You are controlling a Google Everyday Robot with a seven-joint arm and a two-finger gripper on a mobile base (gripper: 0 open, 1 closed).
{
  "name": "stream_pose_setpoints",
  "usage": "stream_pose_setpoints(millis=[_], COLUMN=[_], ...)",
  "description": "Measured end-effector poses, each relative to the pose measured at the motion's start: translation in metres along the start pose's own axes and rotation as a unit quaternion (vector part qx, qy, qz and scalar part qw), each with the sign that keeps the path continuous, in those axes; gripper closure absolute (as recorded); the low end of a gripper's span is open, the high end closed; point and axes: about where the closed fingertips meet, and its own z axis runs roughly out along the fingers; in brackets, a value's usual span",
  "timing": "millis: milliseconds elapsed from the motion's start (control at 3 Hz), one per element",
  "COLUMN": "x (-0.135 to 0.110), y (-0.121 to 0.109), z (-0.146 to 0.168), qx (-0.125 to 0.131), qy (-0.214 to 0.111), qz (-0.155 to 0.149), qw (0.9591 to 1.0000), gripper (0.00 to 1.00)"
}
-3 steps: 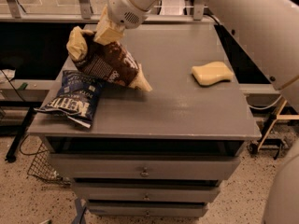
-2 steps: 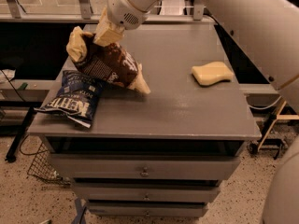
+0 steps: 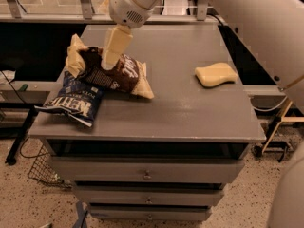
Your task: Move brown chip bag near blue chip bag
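The brown chip bag (image 3: 122, 74), dark brown with cream ends, lies on the left part of the grey table (image 3: 190, 108). Its left end overlaps the upper edge of the blue chip bag (image 3: 76, 99), a navy "KETTLE" bag that hangs slightly over the table's left front corner. My gripper (image 3: 109, 64) comes down from above and is open over the upper middle of the brown bag. Its cream fingers (image 3: 116, 44) hide part of the bag.
A pale yellow sponge-like block (image 3: 216, 74) lies on the right side of the table. The table has drawers (image 3: 147, 175) below. A wire basket (image 3: 40, 170) stands on the floor at the left. My large arm (image 3: 266, 27) spans the upper right.
The gripper has let go of the brown bag. The bag now rests lower and flatter on the table, against the blue bag. The blue bag and the sponge have not moved.
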Motion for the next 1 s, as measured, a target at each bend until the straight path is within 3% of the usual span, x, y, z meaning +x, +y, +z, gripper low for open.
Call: stream_pose_setpoints(millis=[333, 667, 1000], x=[0.015, 0.038, 0.046], y=[0.012, 0.035, 0.039], z=[-0.041, -0.094, -0.104], qx=[0.012, 0.042, 0.048], qy=[0.030, 0.056, 0.062], qz=[0.016, 0.055, 0.062], qw=[0.9993, 0.9960, 0.9950], gripper=[0.00, 0.00, 0.00])
